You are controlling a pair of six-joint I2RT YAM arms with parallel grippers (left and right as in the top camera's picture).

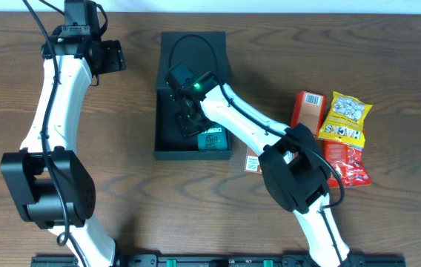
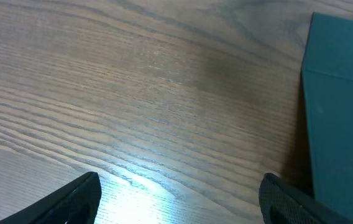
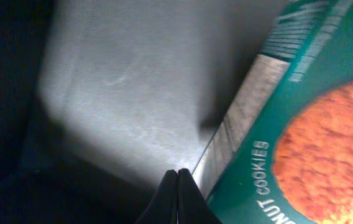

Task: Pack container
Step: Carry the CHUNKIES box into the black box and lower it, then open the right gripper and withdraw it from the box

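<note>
- Sitting on the wooden table [image 1: 121,185], the container [image 1: 188,154] had its flap lid folded back on the far side, and its open tray faced up.
- Inside the container, in the near right corner, lay a green cookie carton [image 1: 212,138]; the rest of the dark floor showed bare.
- A black cable [image 1: 196,44] looped over the container's open lid.
- To the right of the container, well apart from it, lay a red carton [image 1: 308,110], a yellow snack bag [image 1: 344,117] and a red snack bag [image 1: 346,163], crowded together.
- Just beside the container's near right corner, a small pack with a barcode [image 1: 252,163] showed only partly, the right arm covering most of it.
- The right arm reached across the container's right wall, hiding part of the tray from above.
- The right gripper [image 1: 188,122] hung inside the container, left of the cookie carton. In the wrist view its fingertips [image 3: 178,180] were pressed together with nothing between them, right at the carton's [image 3: 313,124] pale edge; I could not tell whether they touched it.
- The left gripper [image 1: 110,55] hovered over bare table to the left of the container's lid. Its fingers [image 2: 71,199] were spread wide and held nothing, with the container's teal side [image 2: 341,106] at the right of its view.
</note>
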